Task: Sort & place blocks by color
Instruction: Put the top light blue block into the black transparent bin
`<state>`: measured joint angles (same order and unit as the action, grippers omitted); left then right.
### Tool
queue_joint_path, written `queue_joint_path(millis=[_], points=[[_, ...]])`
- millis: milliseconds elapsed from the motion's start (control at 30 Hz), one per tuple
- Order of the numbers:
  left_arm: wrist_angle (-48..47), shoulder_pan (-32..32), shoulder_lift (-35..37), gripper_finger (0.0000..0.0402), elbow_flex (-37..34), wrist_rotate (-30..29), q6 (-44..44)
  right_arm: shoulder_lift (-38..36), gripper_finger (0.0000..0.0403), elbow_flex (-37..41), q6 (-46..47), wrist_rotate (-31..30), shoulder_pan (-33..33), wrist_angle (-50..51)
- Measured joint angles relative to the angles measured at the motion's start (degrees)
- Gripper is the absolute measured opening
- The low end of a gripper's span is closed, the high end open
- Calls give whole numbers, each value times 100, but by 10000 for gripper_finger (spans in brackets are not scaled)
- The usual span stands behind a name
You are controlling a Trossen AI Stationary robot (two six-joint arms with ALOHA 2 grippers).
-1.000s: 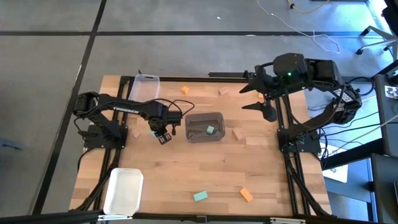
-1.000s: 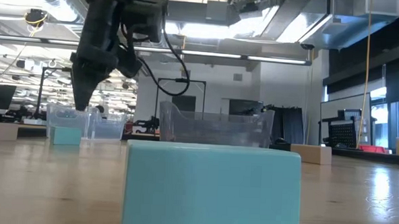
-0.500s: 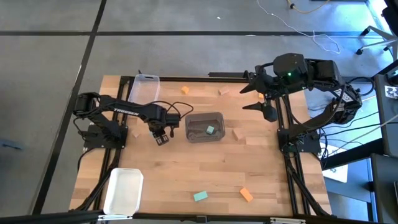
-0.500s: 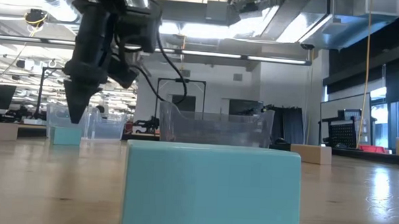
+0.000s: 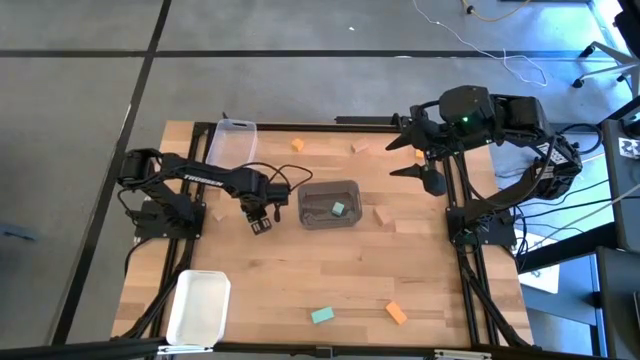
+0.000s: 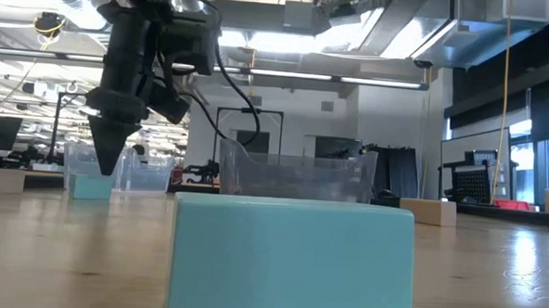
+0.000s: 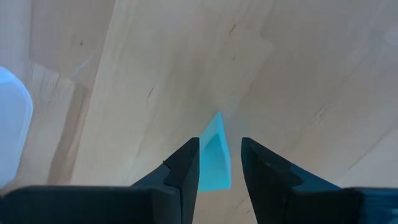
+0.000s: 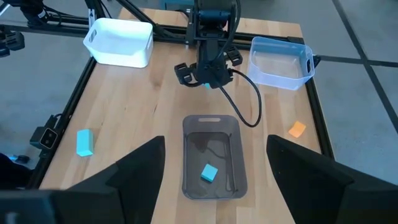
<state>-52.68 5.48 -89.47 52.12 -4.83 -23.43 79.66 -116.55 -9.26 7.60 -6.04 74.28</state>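
A teal block [image 7: 214, 158] lies flat on the wooden table, left of the grey bin [image 5: 328, 185]. My left gripper [image 7: 221, 146] points straight down over it, open, with one finger on either side of the block. In the low view its tips [image 6: 102, 165] hang just above the block [image 6: 92, 187]. Another teal block [image 5: 339, 209] lies inside the grey bin. My right gripper [image 5: 403, 155] waits open, high over the table's far right.
A clear bin [image 5: 232, 140] stands at the far left and a white bin [image 5: 197, 305] at the near left. Loose blocks lie about: orange [image 5: 297, 145] and tan [image 5: 360, 148] at the far edge, tan [image 5: 381, 215] right of the grey bin, teal [image 5: 322, 315] and orange [image 5: 396, 313] near the front.
My left gripper has come down toward the teal block beside the grey bin and rolled a little about its own axis, so that it now covers the block from above. Its fingers have kept the same gap. The block has not moved.
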Motion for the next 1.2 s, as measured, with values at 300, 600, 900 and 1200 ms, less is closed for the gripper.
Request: queue_joint_path(millis=[300,600,900,1200], points=[[60,0,-372,111,0,-19,40,2,281,0,9,0,0,10],[83,1,-874,95,19,-1,163,2,281,0,7,0,0,17],[-79,2,-873,12,226,104,158,2,281,2,-9,-2,0,57],[-998,-34,-695,1,1276,98,477,-4,281,2,-44,-2,0,169]])
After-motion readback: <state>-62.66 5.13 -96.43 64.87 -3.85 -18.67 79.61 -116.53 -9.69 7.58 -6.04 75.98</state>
